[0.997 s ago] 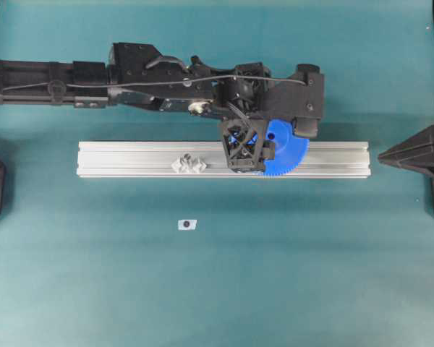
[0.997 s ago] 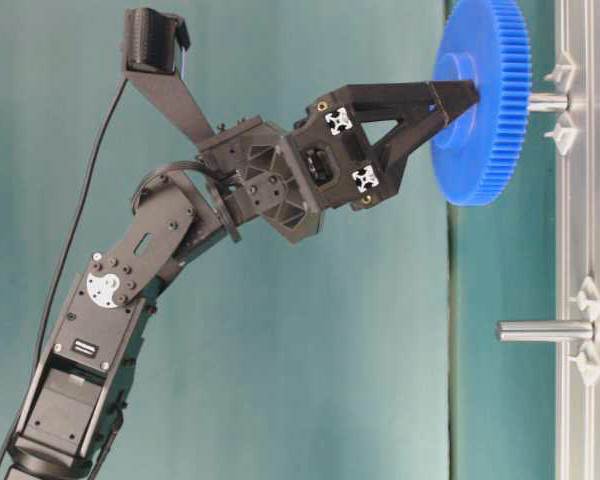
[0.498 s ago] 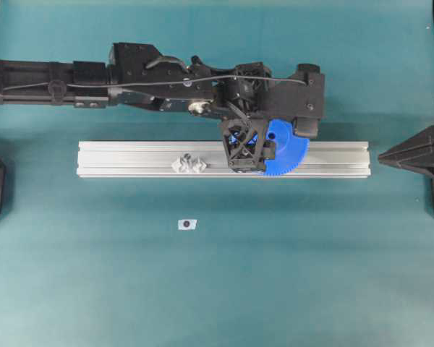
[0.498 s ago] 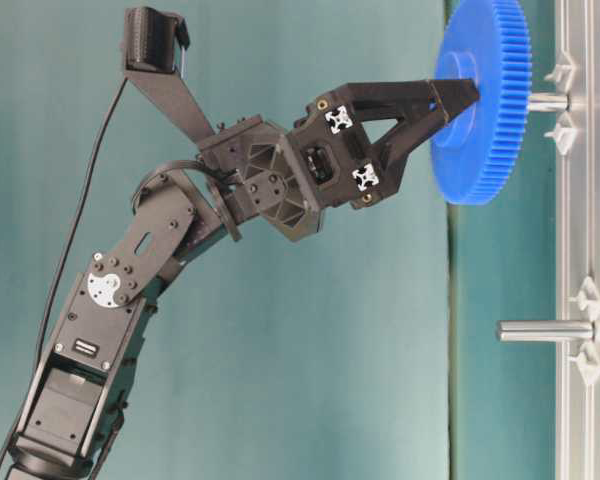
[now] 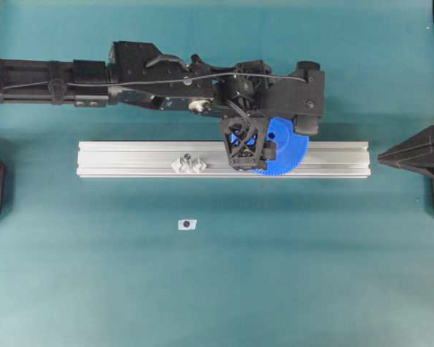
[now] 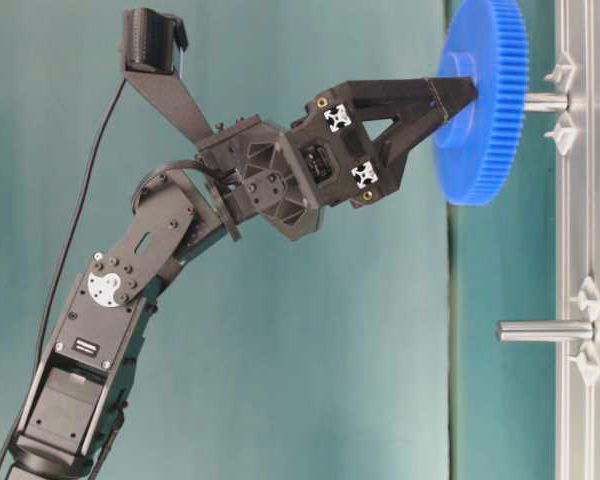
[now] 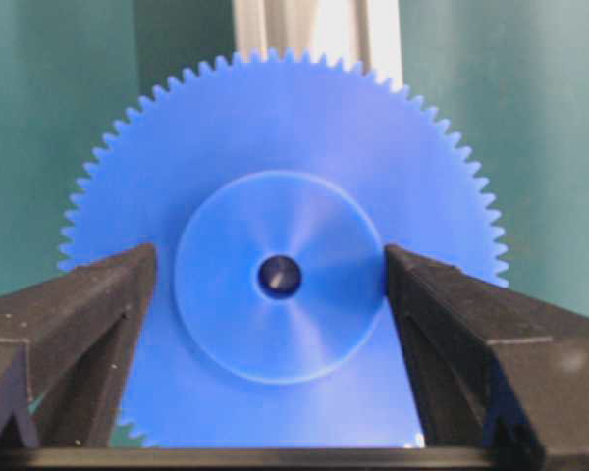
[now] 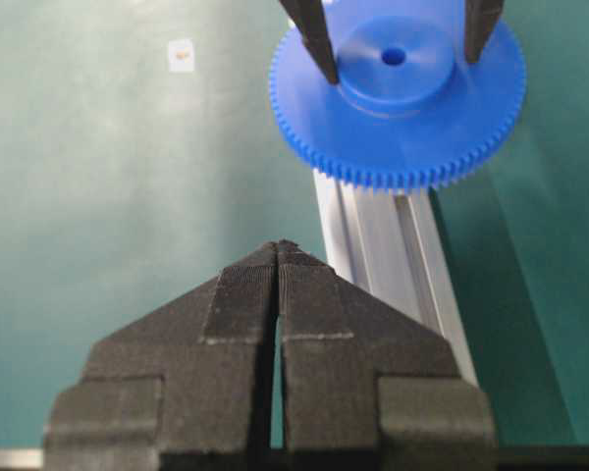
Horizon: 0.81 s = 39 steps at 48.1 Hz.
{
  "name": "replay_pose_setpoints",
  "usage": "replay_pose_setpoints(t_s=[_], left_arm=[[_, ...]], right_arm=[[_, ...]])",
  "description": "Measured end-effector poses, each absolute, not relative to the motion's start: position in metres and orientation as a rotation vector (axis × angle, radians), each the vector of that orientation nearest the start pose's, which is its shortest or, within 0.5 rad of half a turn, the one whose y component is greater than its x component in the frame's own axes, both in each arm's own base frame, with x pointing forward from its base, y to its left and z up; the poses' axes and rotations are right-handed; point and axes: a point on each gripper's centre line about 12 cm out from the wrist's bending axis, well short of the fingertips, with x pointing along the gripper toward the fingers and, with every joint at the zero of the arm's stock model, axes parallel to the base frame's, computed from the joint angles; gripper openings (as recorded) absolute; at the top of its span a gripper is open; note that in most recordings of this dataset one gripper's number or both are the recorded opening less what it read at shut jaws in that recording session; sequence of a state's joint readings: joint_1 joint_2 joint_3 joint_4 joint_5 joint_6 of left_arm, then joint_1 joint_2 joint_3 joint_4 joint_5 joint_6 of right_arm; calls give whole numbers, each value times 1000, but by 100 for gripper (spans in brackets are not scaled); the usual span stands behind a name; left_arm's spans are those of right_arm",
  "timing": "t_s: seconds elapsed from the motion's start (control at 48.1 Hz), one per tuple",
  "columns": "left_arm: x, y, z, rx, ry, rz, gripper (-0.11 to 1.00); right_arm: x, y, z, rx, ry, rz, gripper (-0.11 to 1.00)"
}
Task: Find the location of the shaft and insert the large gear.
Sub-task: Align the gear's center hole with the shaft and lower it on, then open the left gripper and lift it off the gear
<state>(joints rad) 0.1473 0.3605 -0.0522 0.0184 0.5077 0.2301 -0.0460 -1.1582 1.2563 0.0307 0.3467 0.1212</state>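
My left gripper (image 5: 250, 150) is shut on the raised hub of the large gear (image 5: 289, 148), a bright blue toothed disc held over the aluminium rail (image 5: 130, 155). In the table-level view the gear (image 6: 480, 130) sits face-on to the rail, and the shaft (image 6: 547, 101), a thin grey pin, runs from the rail into the gear's underside. In the left wrist view the fingers (image 7: 88, 314) flank the hub, and the gear's (image 7: 275, 128) centre hole is dark. From overhead the shaft is hidden. My right gripper (image 5: 382, 156) is shut and empty off the rail's right end.
A second, longer pin (image 6: 545, 330) with bunched clear brackets (image 5: 189, 164) stands further left on the rail. A small white tag with a black dot (image 5: 186, 224) lies on the teal table in front of the rail.
My left gripper with the gear has edged very slightly sideways. The right arm has not moved.
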Motion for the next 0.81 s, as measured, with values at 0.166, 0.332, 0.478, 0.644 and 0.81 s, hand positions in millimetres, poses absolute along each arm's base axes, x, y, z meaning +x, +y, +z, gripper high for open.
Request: replay_pose_setpoints(t_s=[0.166,0.332,0.478,0.644,0.81], left_arm=[[523,79,211,179,825,46,86],[527,79,220,181,805,49,86],[530,80,231,180,799,51,86],[530,76,242,182,794,45,86],[529,67,253,181,774,37,86]], right_arm=[[154,-6,221,162,443,-68,0],[154,-6,221,162,438,-68,0],[154,-6,221,162,435,-69,0],[155,-6,222,161,423,-68,0],[155,-6,221,162,413,-69,0]])
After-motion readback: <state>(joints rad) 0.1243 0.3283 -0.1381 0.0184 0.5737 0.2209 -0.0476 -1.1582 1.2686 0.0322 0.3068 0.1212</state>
